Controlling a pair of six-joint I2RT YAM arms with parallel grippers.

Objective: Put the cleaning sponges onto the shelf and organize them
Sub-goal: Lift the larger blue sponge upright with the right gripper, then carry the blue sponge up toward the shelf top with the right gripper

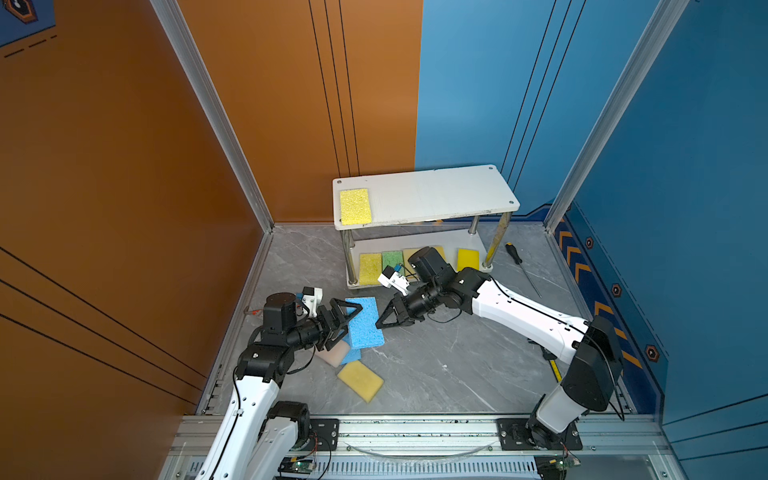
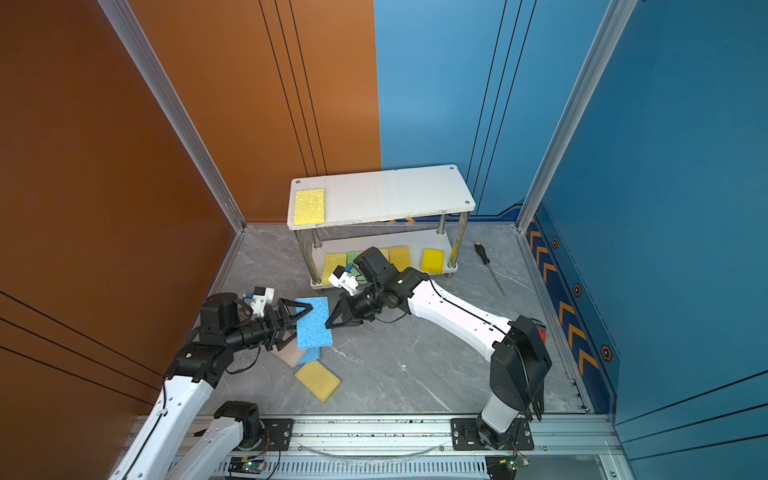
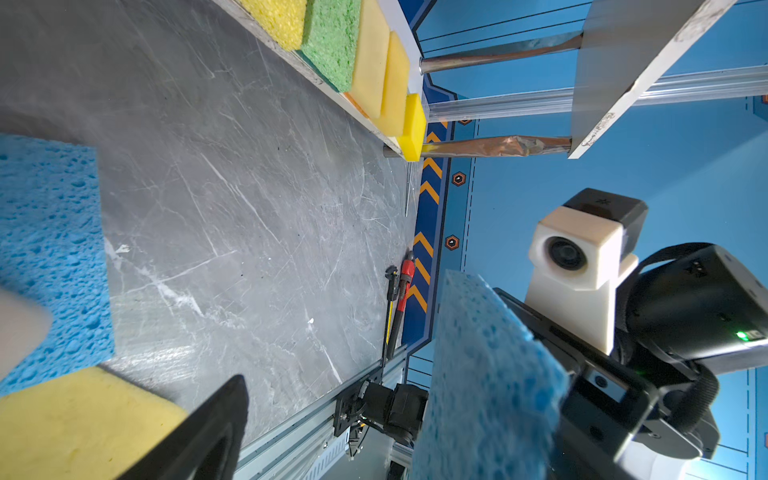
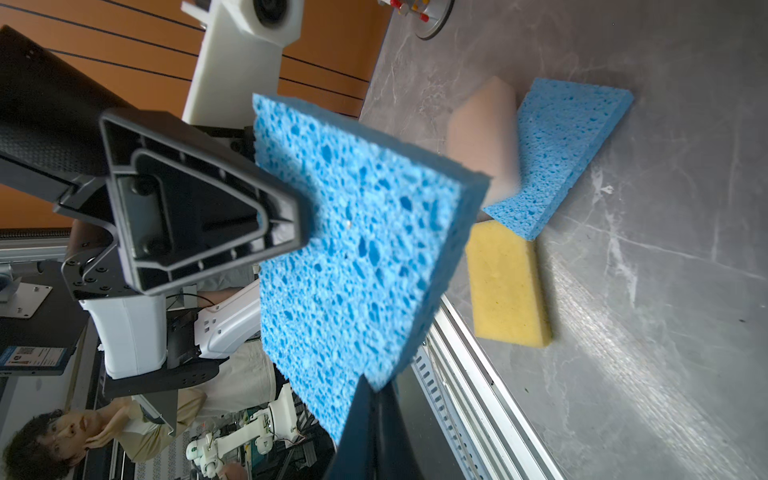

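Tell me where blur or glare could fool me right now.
Right wrist view: held blue sponge sharp, pinkish sponge behind it blurred. Left wrist view: near blue sponge soft, glare on the marble floor. Both top views: evenly lit, sharp.

The enclosure is closed in by flat panels: an orange wall [image 1: 124, 187] is seen on the left and across part of the back; the rest of the back is taken by a blue wall [image 1: 465, 83], and a darker blue panel [image 1: 685, 208] is set on the right. Thin black lines [image 1: 324, 83] are drawn down the panels; the corners are marked by aluminium posts [image 1: 218, 124]. The desk [image 1: 436, 365] is finished in grey, marble-veined stone — a soft sheen [image 4: 602, 324] is thrown across it in the right wrist view. Along the foot of the right panel, orange chevrons [image 1: 582, 270] and hexagonal badges [image 1: 616, 289] are printed; the near edge is bounded by a slotted aluminium rail [image 1: 415, 428].
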